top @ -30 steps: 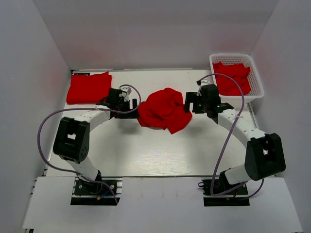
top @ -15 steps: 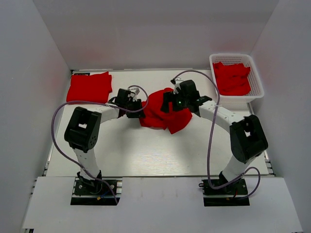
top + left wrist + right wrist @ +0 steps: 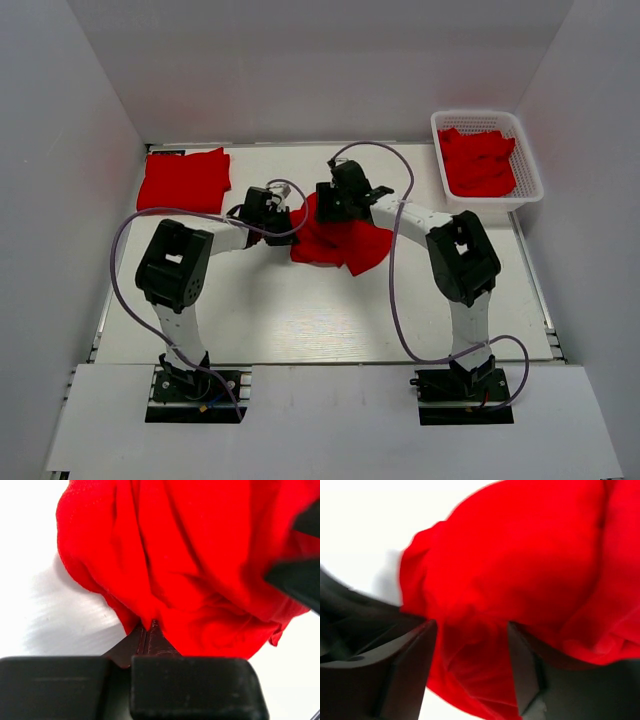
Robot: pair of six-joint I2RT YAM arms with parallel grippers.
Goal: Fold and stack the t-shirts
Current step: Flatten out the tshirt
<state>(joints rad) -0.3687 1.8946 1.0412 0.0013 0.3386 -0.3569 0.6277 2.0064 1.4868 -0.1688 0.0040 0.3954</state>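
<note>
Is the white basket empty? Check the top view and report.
No, red t-shirts lie piled inside the white basket.

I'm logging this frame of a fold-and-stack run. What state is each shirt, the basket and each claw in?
crumpled t-shirt: bunched up and unfolded at mid-table.
folded t-shirt: folded flat at the far left.
basket: at the far right, holding loose t-shirts, unfolded.
left claw: shut on the crumpled t-shirt's edge.
right claw: open, with cloth of the crumpled t-shirt between its fingers.
</note>
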